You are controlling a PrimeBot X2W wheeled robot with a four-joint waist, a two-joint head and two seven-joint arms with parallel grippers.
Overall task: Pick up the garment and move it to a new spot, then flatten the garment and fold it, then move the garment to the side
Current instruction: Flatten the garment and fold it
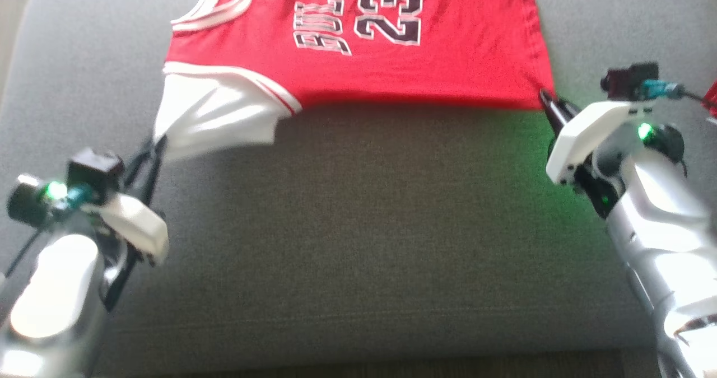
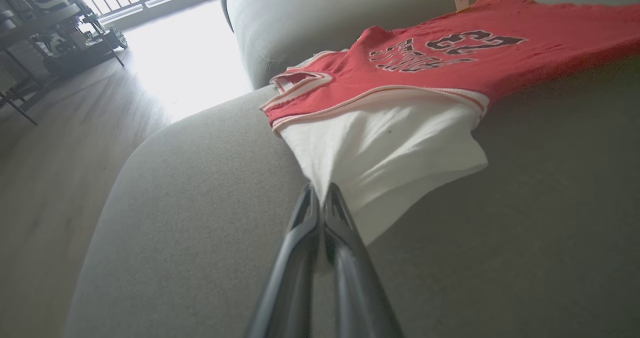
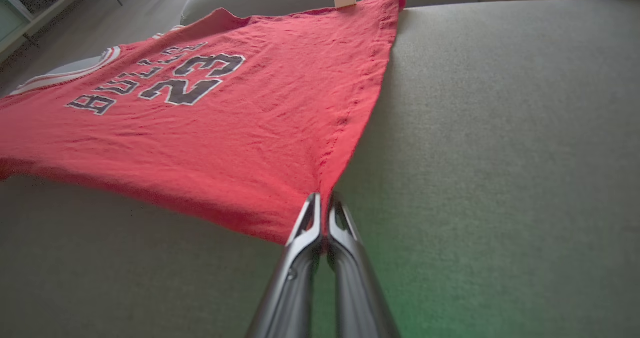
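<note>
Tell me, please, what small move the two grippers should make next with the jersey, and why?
Probably lower both together, keeping tension. The left gripper is shut on the white sleeve, the right gripper on a hem corner of the red jersey, and the near edge hangs taut just above the grey cushion.

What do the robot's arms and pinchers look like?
Shiny silver forearms with white wrist covers. The left gripper and right gripper each have two long, thin dark fingers. Each wrist carries a black camera, teal plug, black cable and green light.
</note>
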